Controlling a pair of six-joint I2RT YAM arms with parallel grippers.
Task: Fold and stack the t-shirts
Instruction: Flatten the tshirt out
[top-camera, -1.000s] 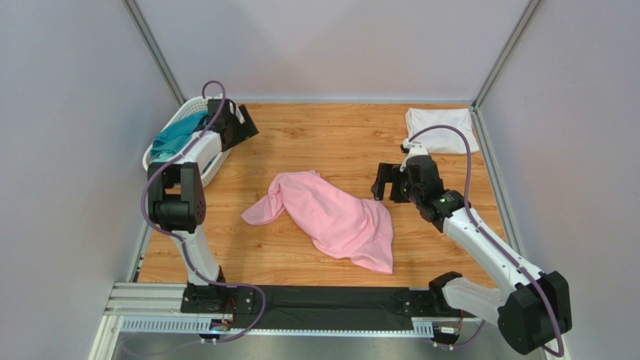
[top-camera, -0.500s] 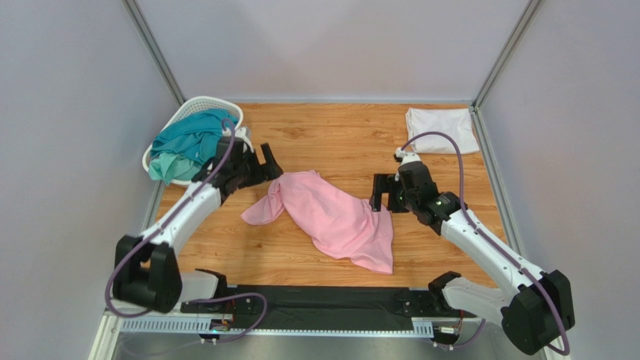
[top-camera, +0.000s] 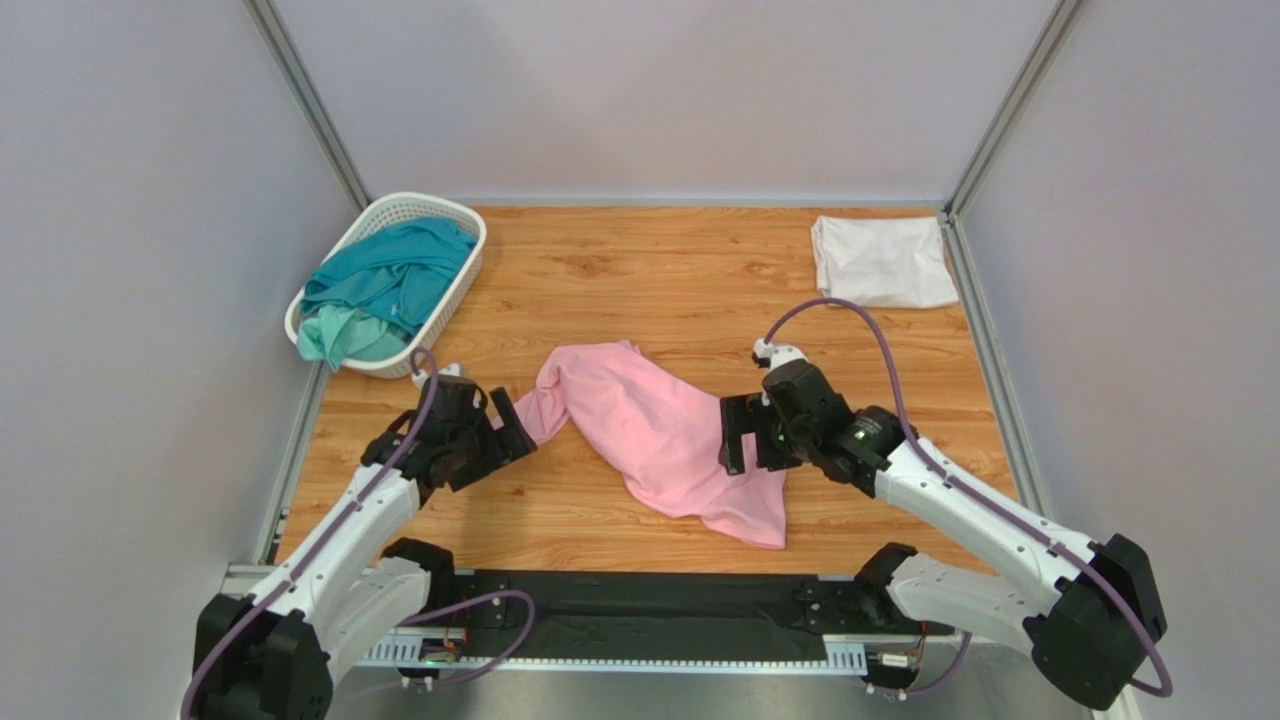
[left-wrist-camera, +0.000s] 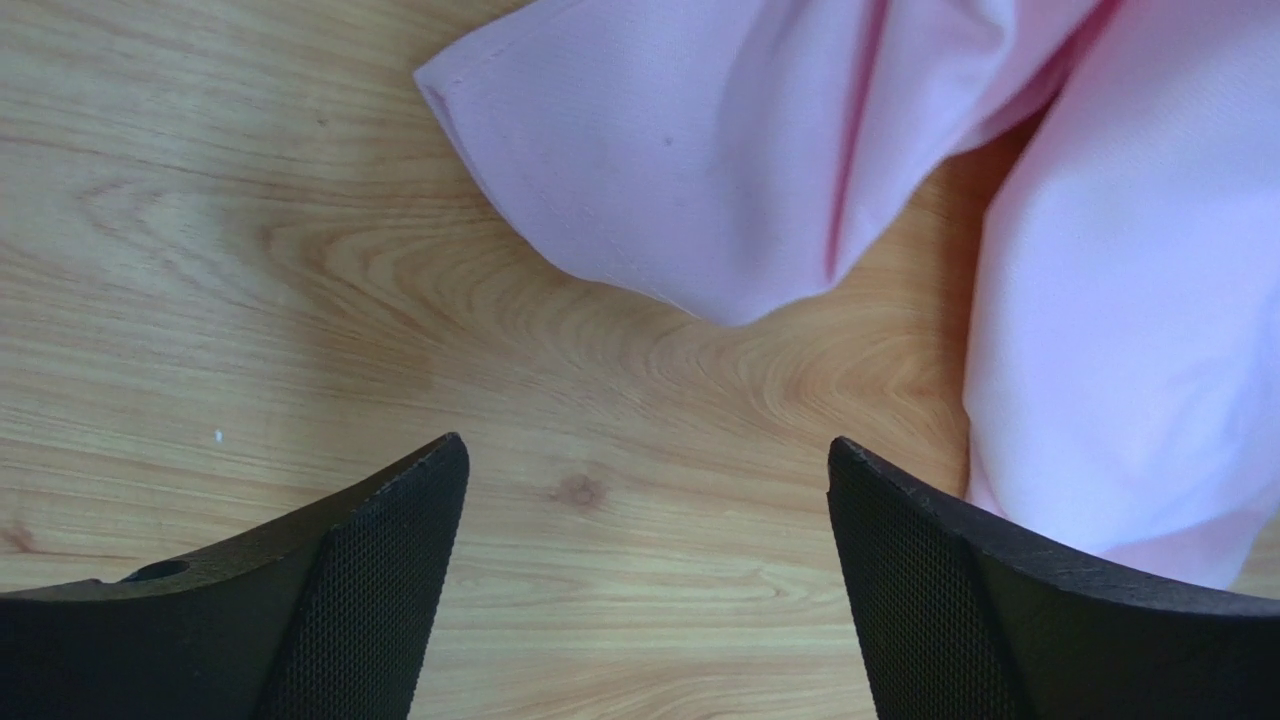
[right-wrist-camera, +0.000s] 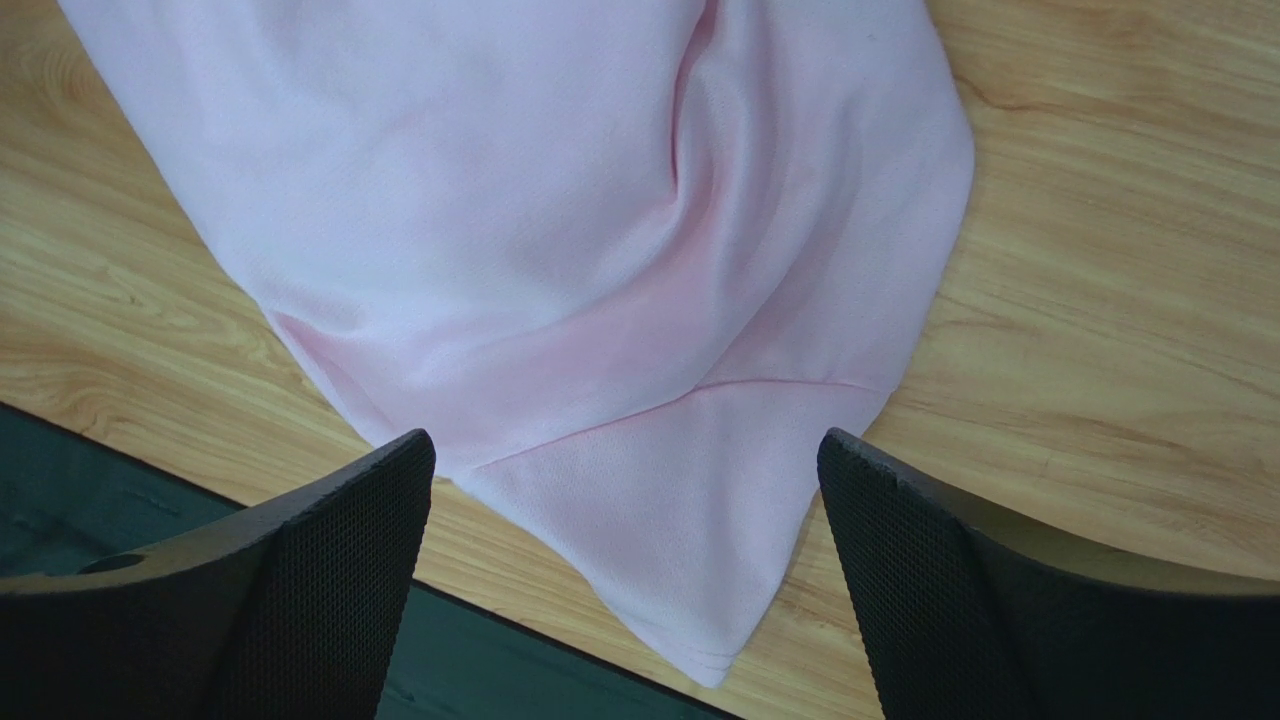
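Pale grey walls box in the wooden tabletop (top-camera: 646, 278) I am working over, with a black strip (top-camera: 661, 608) running along its near edge. At the middle lies the crumpled light pink cloth t-shirt (top-camera: 661, 435), stretched slantwise from far left to near right. My left gripper (top-camera: 508, 423) hangs low just beside its left sleeve end, jaws spread wide and empty. The left wrist camera shows bare wood between the black fingers (left-wrist-camera: 361, 600) and the sleeve lying just ahead of them. My right gripper (top-camera: 736, 435) hovers over the shirt's right edge, likewise wide apart and holding nothing. Its wrist camera looks down on the pink hem corner, which sits between the two fingertips (right-wrist-camera: 962, 600) and points toward the black strip. A folded white cloth t-shirt (top-camera: 884, 260) rests in the far right corner. A teal cloth t-shirt (top-camera: 383, 278) is heaped in the white lattice plastic basket (top-camera: 463, 296) at far left — both well apart from the grippers.
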